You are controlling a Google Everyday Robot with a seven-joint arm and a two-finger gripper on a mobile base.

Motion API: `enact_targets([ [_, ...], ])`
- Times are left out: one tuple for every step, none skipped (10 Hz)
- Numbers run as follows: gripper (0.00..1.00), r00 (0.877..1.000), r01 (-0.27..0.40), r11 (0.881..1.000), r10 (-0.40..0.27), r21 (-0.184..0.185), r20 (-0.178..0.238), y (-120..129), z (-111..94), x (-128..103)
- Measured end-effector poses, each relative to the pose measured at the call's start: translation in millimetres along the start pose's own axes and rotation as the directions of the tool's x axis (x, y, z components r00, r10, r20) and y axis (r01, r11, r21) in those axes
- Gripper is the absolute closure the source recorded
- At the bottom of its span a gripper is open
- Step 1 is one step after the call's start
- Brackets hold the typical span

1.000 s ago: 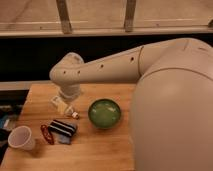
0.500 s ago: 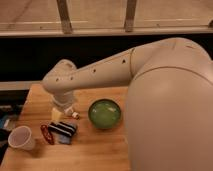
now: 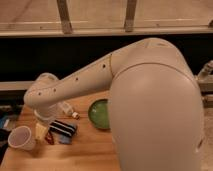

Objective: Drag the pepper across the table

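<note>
My gripper (image 3: 42,131) is up above the pepper (image 3: 49,139) on the table (image 3: 85,156).
The little red pepper lies well below my gripper's tip. I cannot tell if my gripper is squeezing or let go. The white cup (image 3: 21,138) sits just beside it, the striped thing (image 3: 63,128) on its other side, the green bowl (image 3: 99,113) farther off.

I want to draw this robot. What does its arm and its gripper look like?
The arm is creamy white, smooth and round, with a huge bulging upper shell, a row of small dark dots along the slim part and a thin yellow seam line. No loose cables show. The gripper is pale yellowish, well above the table.
</note>
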Motion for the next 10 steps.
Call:
enact_targets([
  [0.2, 1.0, -0.004, 1.0, 0.004, 0.002, -0.001, -2, 0, 2],
  [0.2, 1.0, -0.005, 1.0, 0.005, 0.002, -0.002, -3, 0, 2],
  [0.2, 1.0, -0.003, 1.0, 0.003, 0.001, -0.002, -2, 0, 1],
  [0.2, 1.0, 0.007, 1.0, -0.007, -0.006, -0.005, 0, 2, -1],
  [0.2, 1.0, 0.015, 1.0, -0.015, -0.02, -0.009, 3, 7, -3],
  [0.2, 0.999, 0.033, 0.999, -0.034, -0.042, -0.013, 13, 21, -10],
  [0.2, 0.999, 0.049, 0.997, -0.05, -0.064, -0.015, 27, 34, -15],
  [0.2, 0.998, 0.06, 0.993, -0.061, -0.098, -0.007, 45, 49, -22],
  [0.2, 0.998, 0.061, 0.992, -0.062, -0.111, -0.004, 49, 58, -22],
  [0.2, 0.998, 0.068, 0.989, -0.068, -0.132, -0.002, 56, 64, -24],
])
